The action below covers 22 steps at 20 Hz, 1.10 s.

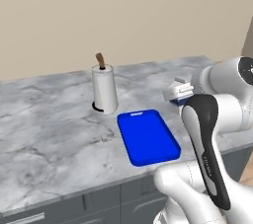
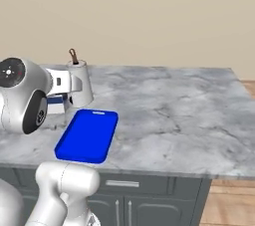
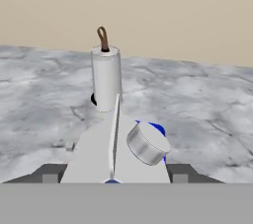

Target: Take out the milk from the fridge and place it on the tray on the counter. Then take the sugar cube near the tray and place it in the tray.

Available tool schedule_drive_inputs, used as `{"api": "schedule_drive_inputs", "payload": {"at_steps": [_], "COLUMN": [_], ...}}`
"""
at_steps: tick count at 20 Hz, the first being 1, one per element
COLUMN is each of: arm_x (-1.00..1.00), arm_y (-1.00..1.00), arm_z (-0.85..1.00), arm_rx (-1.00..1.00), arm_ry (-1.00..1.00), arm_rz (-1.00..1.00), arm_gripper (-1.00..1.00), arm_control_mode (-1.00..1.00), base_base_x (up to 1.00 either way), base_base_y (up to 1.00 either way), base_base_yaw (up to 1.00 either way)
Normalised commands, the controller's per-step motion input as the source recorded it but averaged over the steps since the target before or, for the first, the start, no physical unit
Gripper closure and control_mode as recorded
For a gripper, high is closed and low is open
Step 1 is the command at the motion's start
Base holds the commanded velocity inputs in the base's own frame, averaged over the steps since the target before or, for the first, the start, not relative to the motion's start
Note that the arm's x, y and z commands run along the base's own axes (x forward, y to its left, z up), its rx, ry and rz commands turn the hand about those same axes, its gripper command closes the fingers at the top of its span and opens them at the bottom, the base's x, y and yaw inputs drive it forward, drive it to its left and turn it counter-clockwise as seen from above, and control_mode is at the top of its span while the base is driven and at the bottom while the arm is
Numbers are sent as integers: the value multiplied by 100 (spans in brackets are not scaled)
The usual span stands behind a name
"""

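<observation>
milk: i see the small white milk carton [image 3: 116, 156] with its gabled top and round cap between the two dark finger tips in the hand view, a sliver of its blue band at the bottom edge; in the left base view it hangs above the counter, just beside the tray's right side
gripper: the gripper [image 3: 114, 174] is clamped on the carton, one jaw on either side of its body
tray: the bright blue tray [image 1: 147, 136] lies flat on the marble and carries nothing; i judge the carton is not yet over it
counter: grey-white veined counter [image 2: 174, 110] over dark cabinets
paper towel roll: the white paper towel roll [image 1: 105, 89] on a brown spindle stands upright near the tray's far end
sugar cube: i cannot pick it out in any view
risk, tipping: the carton is narrow with a peaked top; if i let go before its base sits flat, i expect it to topple off the low rim
risk, collision: a wide swing toward the tray's far end could knock the roll over
risk, placement: if the carton straddles the rim, it could lean and slide onto the marble
</observation>
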Motion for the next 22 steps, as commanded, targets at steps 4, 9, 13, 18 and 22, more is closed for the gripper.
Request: {"api": "schedule_drive_inputs", "payload": {"at_steps": [4,9,13,18,22], "arm_x": [0,0,0,12,62], "arm_y": [0,0,0,-3,-26], "arm_z": [0,0,0,-10,-58], "arm_rx": [0,0,0,0,0], "arm_ry": [0,0,0,0,0], "arm_rz": [0,0,0,4,22], "arm_gripper": [100,100,100,100,100], "arm_control_mode": [100,100,100,-100,-100], "base_base_x": [23,69,51,47,0], "base_base_y": [1,0,0,-4,0], "base_base_yaw": [27,31,28,18,0]}}
